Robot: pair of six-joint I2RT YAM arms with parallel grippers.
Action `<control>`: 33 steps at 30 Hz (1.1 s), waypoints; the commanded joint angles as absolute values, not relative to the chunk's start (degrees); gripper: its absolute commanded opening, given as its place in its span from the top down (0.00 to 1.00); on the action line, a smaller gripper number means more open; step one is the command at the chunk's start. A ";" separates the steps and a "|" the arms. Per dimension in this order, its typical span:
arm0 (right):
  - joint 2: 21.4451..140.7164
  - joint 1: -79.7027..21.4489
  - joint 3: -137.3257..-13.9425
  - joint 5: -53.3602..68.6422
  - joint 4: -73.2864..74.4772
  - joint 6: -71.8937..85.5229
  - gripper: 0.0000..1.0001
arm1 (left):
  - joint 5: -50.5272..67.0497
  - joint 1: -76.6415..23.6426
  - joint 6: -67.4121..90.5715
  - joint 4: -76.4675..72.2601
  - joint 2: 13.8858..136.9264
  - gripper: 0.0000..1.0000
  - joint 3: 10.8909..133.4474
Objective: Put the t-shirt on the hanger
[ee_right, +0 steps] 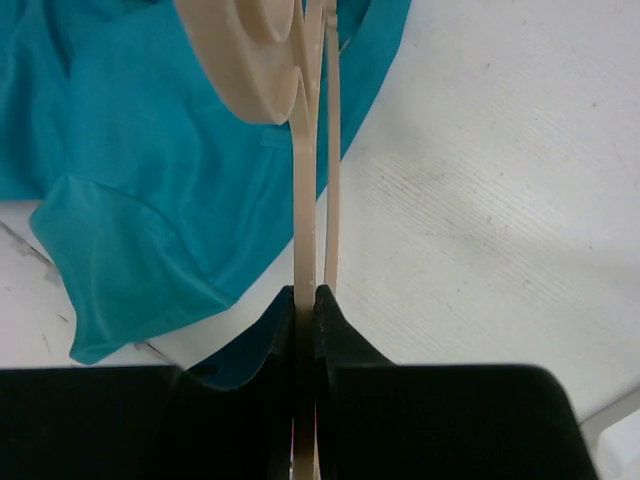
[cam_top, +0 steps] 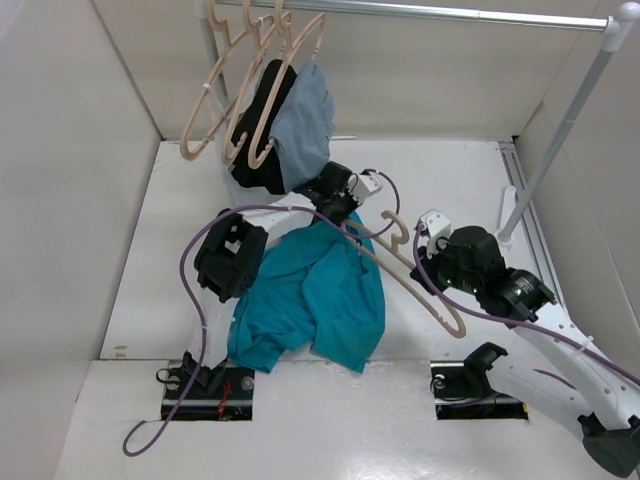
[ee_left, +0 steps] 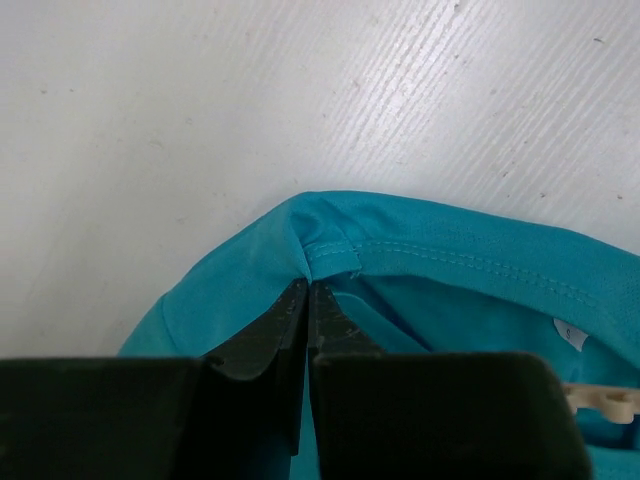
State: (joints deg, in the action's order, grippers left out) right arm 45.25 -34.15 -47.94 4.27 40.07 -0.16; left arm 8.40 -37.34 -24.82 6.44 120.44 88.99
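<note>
The teal t-shirt point(cam_top: 310, 295) lies crumpled on the white table between the arms. My left gripper point(cam_top: 335, 212) is at its far edge, shut on the collar seam point(ee_left: 330, 255). The white neck label point(ee_left: 570, 335) shows inside the collar. The beige hanger point(cam_top: 385, 262) lies slanted over the shirt's right side, hook toward the back. My right gripper point(cam_top: 428, 278) is shut on one of its arms. In the right wrist view the hanger point(ee_right: 310, 150) runs straight up from the jaws, with the t-shirt point(ee_right: 150, 150) to its left. A bit of the hanger point(ee_left: 600, 400) shows below the label.
A metal rail point(cam_top: 450, 12) spans the back, held by a slanted pole point(cam_top: 560, 140) on the right. Several spare beige hangers point(cam_top: 225, 90), a black garment point(cam_top: 260, 125) and a grey-blue garment point(cam_top: 305, 125) hang at back left. White walls enclose the table. A purple cable point(cam_top: 195, 300) loops beside the left arm.
</note>
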 commanded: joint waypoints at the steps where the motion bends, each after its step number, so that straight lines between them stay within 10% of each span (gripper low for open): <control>1: 43.68 -34.19 -48.96 6.77 36.66 0.26 1.00 | 10.90 -36.91 -26.63 9.22 115.93 1.00 91.58; 33: 42.71 -34.19 -36.74 5.97 22.69 5.27 1.00 | 17.93 -36.91 -24.35 20.92 110.04 1.00 95.10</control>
